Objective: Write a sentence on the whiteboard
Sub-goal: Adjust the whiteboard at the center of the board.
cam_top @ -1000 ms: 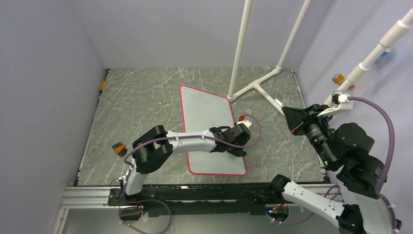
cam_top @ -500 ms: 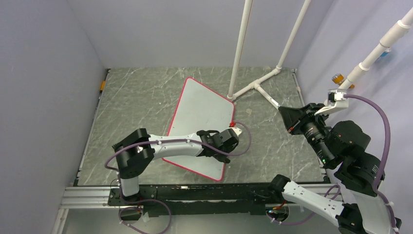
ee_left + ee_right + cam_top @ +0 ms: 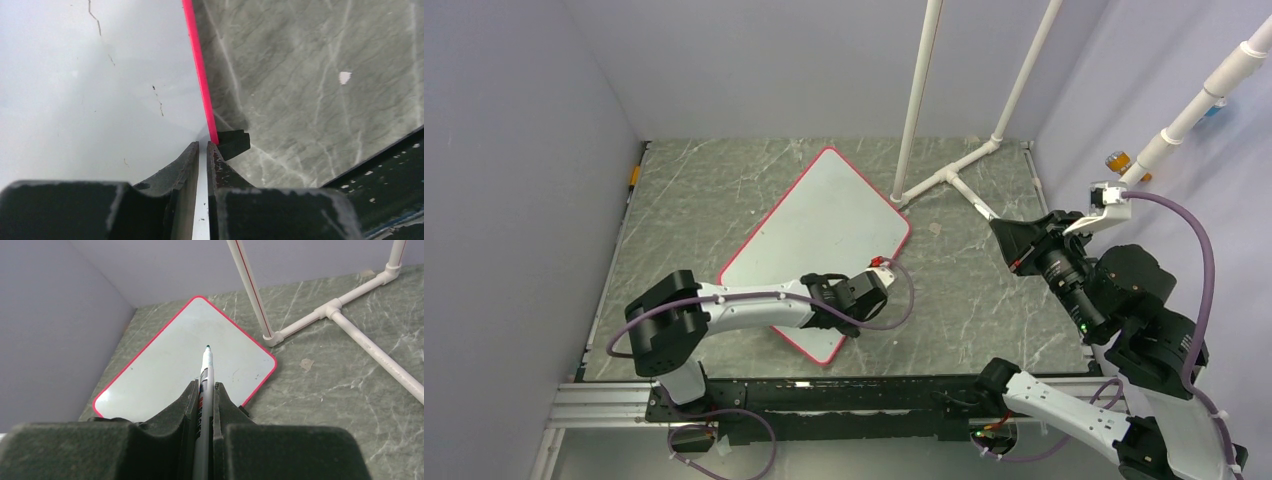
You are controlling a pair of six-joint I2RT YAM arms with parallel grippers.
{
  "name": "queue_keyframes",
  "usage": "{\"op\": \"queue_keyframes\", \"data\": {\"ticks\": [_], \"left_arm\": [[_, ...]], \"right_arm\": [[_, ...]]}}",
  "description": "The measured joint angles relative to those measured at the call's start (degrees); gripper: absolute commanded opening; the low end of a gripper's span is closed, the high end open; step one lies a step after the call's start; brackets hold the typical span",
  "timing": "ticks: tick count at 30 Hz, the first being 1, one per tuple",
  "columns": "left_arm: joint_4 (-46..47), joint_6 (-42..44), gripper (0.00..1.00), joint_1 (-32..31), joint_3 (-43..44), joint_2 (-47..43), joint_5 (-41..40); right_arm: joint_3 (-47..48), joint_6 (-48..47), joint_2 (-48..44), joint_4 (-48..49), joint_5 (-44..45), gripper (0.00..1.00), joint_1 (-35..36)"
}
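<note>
Marbled counter [image 3: 694,200]: whiteboard [image 3: 824,225] lies diagonally, near-left to far-right.
Left tool [image 3: 202,146] pinches its rim; right tool [image 3: 204,388], pinching a marker [image 3: 206,367], hangs to its right.

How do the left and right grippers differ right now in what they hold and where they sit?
The left gripper is low at the table, pinching the red-rimmed edge of the whiteboard; the right gripper is raised off to the side, clamping a marker. The left gripper's load lies flat; the right gripper's marker points tip-first toward the board. Both are shut on something.
</note>
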Motion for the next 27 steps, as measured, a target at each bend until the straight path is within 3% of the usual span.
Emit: {"op": "queue_keyframes", "data": {"ticks": [11,21,27], "left_arm": [[0.0,2.0,0.17,2.7,-6.4,-5.4,-4.2],[-2.5,3.3,0.29,2.9,-7.2,-7.7,-4.3],[-6.3,3.6,0.31,3.1,-5.2,-7.8,-5.3]], "right_arm": [[-0.5,0.2,0.7,0.5,-0.5,0.0,0.0],[-1.1,0.2,0.7,1.0,-0.7,0.0,0.0],[-1.1,0.3,0.7,1.0,-0.7,0.0,0.0]]}}
